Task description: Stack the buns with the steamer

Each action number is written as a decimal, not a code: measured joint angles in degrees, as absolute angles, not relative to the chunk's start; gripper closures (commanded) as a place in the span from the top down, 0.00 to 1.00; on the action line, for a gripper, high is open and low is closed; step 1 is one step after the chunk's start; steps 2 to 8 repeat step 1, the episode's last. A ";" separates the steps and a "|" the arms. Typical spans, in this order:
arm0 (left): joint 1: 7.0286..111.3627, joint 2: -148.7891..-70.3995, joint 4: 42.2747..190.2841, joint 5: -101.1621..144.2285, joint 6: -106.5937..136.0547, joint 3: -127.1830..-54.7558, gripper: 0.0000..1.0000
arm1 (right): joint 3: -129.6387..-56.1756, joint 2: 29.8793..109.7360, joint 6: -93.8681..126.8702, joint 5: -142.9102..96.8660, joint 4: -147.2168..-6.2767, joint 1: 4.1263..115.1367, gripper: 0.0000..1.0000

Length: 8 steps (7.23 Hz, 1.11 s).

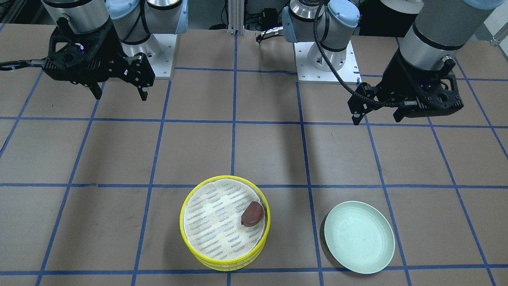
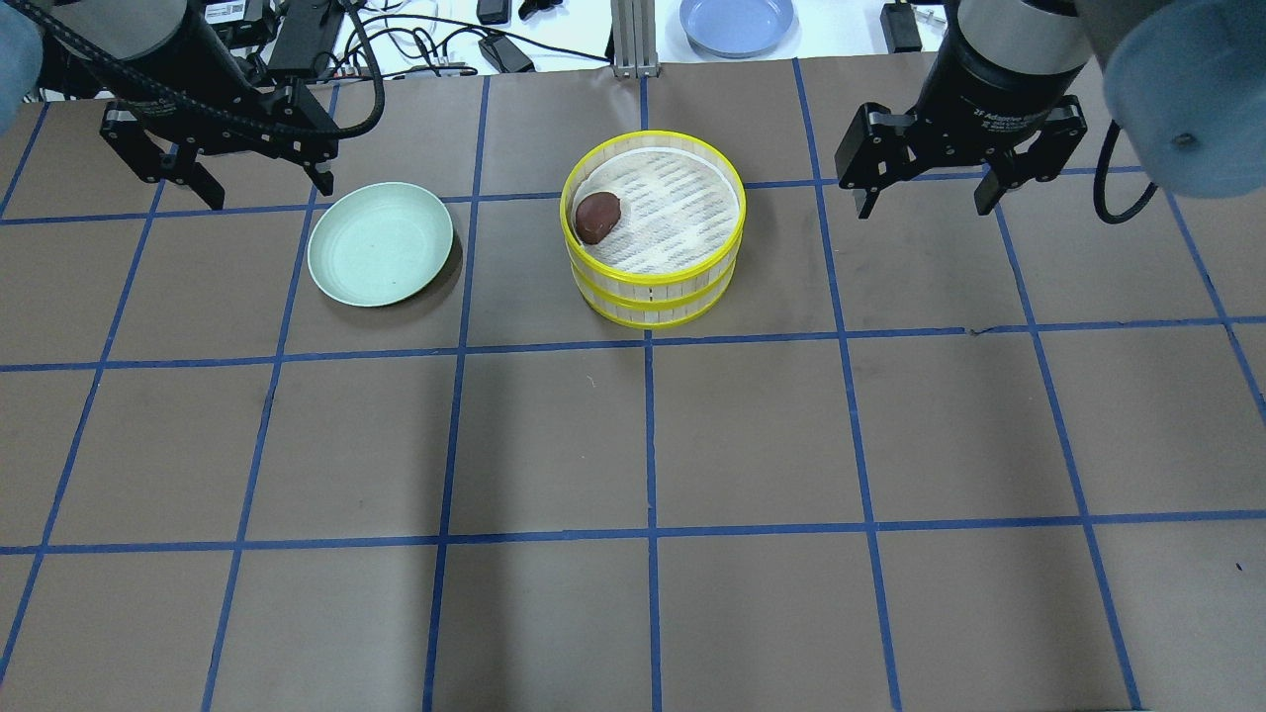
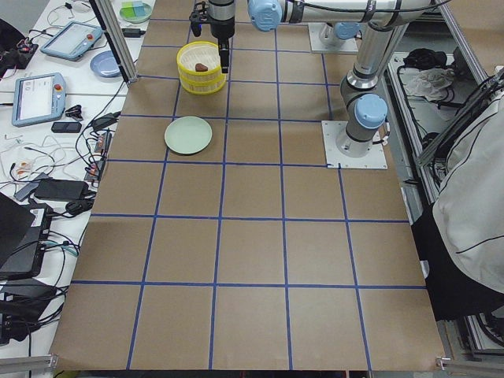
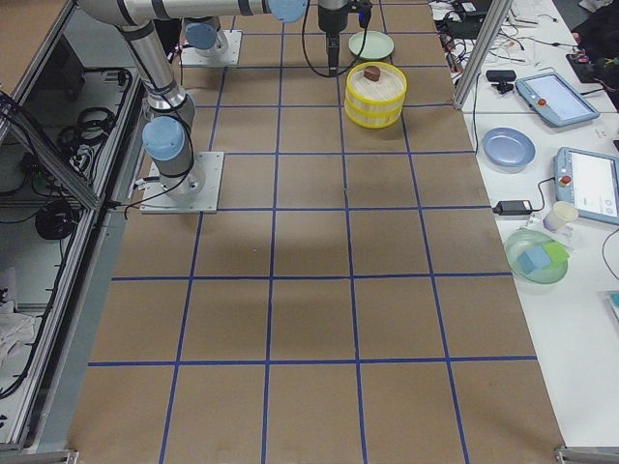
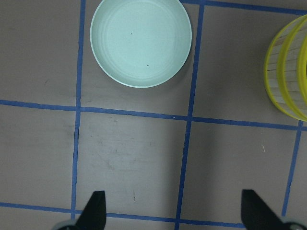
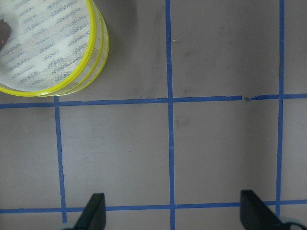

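The yellow steamer stood as two stacked tiers on the brown table, which was marked into squares by blue tape. A white perforated liner covered the floor of the top tier. The dark reddish-brown bun lay on that liner, just beside the rim on the side facing the pale green plate. The plate sat flat on the table near the steamer, on the robot's left of it, and the two were not touching.

The left gripper hung well above the table with its fingers spread wide and nothing between them. Its wrist camera looked down on the plate, with the steamer's wall at the edge of the view. The right gripper hung at a similar height on the other side of the steamer. Its fingers were also spread wide, with only bare table and tape lines between them. Its wrist camera caught part of the steamer and a sliver of the bun in one corner. Neither gripper touched the steamer, the bun or the plate.

A blue plate lay on the white bench beyond the table's far edge.
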<state>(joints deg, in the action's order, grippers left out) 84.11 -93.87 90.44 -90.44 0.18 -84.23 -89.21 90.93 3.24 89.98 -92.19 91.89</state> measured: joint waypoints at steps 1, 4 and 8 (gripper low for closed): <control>84.11 -93.87 90.44 -90.42 0.18 -84.26 1.00 | -89.21 90.79 3.24 89.97 -93.10 91.91 1.00; 84.11 -93.87 90.44 -90.42 0.18 -84.26 1.00 | -89.21 90.79 3.24 89.97 -93.10 91.91 1.00; 84.11 -93.87 90.44 -90.42 0.18 -84.26 1.00 | -89.21 90.79 3.24 89.97 -93.10 91.91 1.00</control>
